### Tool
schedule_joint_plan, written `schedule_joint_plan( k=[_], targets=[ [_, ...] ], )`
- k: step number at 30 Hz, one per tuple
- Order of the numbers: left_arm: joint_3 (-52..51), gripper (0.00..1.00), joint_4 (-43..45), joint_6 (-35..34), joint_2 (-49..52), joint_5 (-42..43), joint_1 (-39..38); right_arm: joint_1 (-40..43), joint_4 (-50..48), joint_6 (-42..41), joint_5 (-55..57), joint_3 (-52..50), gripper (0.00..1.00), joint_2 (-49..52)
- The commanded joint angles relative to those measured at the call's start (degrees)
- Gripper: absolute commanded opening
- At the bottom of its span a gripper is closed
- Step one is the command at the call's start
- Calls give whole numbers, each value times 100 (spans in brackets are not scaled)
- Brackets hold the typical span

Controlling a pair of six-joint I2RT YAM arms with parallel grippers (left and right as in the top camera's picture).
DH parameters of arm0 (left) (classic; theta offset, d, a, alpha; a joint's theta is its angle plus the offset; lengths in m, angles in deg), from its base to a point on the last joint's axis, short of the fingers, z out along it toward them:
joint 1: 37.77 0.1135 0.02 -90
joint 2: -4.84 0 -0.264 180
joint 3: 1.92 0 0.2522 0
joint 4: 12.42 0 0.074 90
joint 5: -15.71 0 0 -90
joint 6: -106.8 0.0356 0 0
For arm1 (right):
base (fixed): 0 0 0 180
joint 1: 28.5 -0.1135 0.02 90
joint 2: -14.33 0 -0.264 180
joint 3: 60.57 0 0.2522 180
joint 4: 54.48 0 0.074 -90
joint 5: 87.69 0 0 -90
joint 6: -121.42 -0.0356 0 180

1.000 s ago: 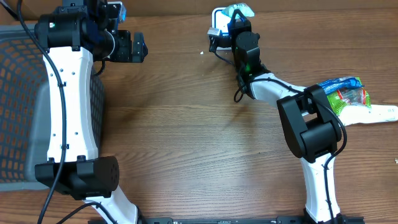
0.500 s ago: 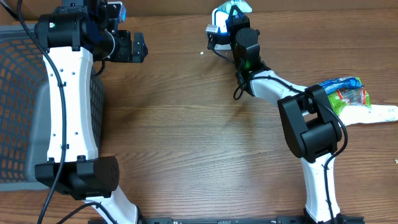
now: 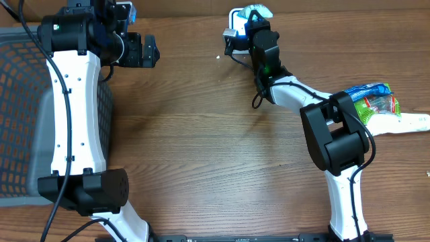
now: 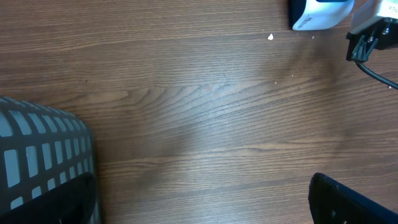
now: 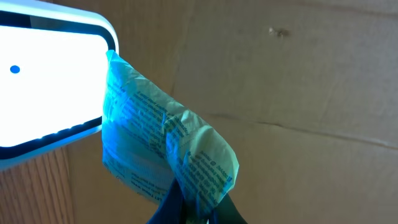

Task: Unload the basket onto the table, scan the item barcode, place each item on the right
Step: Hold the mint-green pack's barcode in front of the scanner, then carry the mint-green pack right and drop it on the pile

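- Green crinkly plastic packet with small printed text (image 5: 168, 155) is hanging before a white box-shaped barcode scanner with a glowing window (image 5: 50, 81), at the far edge of the brown wooden tabletop (image 3: 201, 148). Which arm is holding it?
- The right pincer (image 5: 194, 208) is gripping it, jaws closed tight on the packet's bottom corner. The packet is rising from the fingertips and leaning up and to the left in the wrist view.
- How is it sitting against the scanner?
- Its long axis is running diagonally from the pincer toward the scanner's right rim, and its upper left edge is overlapping that rim. The lit window is lying mostly to the left of the packet, so most of the glow is going past it. I am guessing the packet needs to shift or turn leftward across the window. Whether a barcode is facing the light I cannot tell.
- And the other arm?
- The left pincer (image 3: 150, 50) is hovering well apart at the far left, jaws spread wide and holding nothing, beside a grey mesh basket (image 3: 20, 101). The right arm is by far the nearer one.
- Anything else nearby?
- Blue and green snack packets (image 3: 373, 99) are lying at the right edge, behind the right arm.
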Motion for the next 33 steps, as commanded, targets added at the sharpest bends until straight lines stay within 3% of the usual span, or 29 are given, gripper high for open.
schedule_joint_plan(
  k=[1, 6, 15, 21, 25, 29, 33],
  targets=[
    [-17, 100, 20, -17, 35, 66, 17, -96, -48, -424, 212, 192, 4, -234],
    [-17, 100, 20, -17, 35, 63, 17, -295, 490, -472, 584, 186, 4, -660],
    [-17, 100, 20, -17, 35, 66, 17, -962, 2702, -2188, 1419, 186, 4, -1954],
    [-17, 100, 20, -17, 35, 66, 17, -1661, 5379, -5932, 1305, 186, 4, -2354],
    [-17, 99, 20, -17, 35, 66, 17, -1733, 6784, -9023, -129, 186, 4, -2350],
    [-17, 100, 20, -17, 35, 66, 17, -1622, 7479, -10369, -1217, 188, 4, -2354],
    [-17, 100, 20, -17, 35, 66, 17, -1314, 8024, -11165, -1495, 201, 4, -2518]
  ],
)
